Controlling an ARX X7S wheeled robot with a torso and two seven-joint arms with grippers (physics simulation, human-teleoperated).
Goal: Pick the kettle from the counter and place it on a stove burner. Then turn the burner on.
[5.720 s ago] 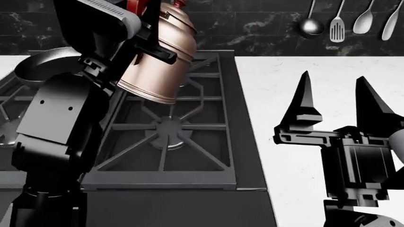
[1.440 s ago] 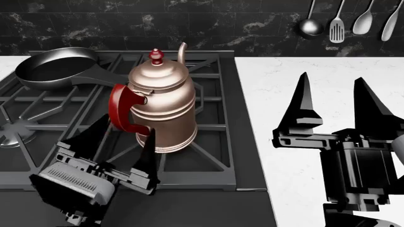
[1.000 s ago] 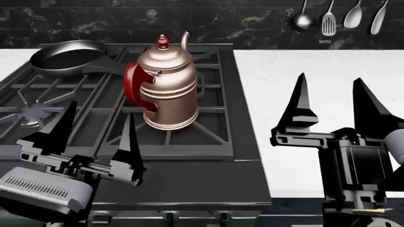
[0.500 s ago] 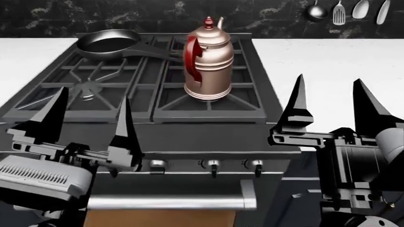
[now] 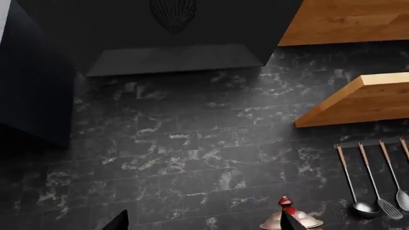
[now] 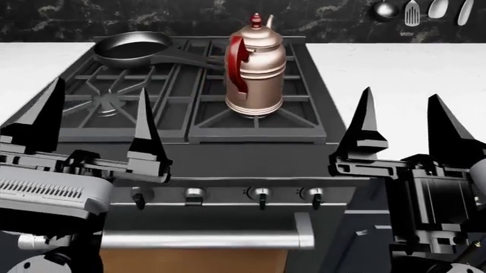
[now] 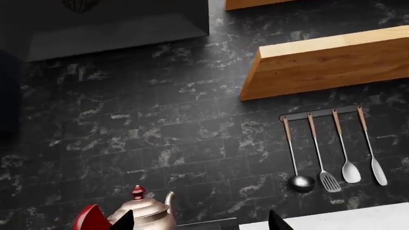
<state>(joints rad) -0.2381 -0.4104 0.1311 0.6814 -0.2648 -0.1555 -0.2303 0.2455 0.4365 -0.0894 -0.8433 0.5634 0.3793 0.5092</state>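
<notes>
The copper-pink kettle stands upright on the stove's front right grate, red handle toward me. It hides the stove burner under it. Nothing touches the kettle. My left gripper is open and empty, in front of the stove's left half. My right gripper is open and empty, near the stove's right front corner. The left wrist view catches only the kettle's lid and red knob by one fingertip. In the right wrist view the kettle shows low, and the white counter beside it.
A dark frying pan sits at the stove's back left. Several knobs line the stove front above an oven handle. White counter flanks the stove. Utensils hang on the black wall under wooden shelves.
The left gripper has let go of the kettle, which now stands on the grate. The head view has pulled back, and the stove front with its knobs has come into sight.
</notes>
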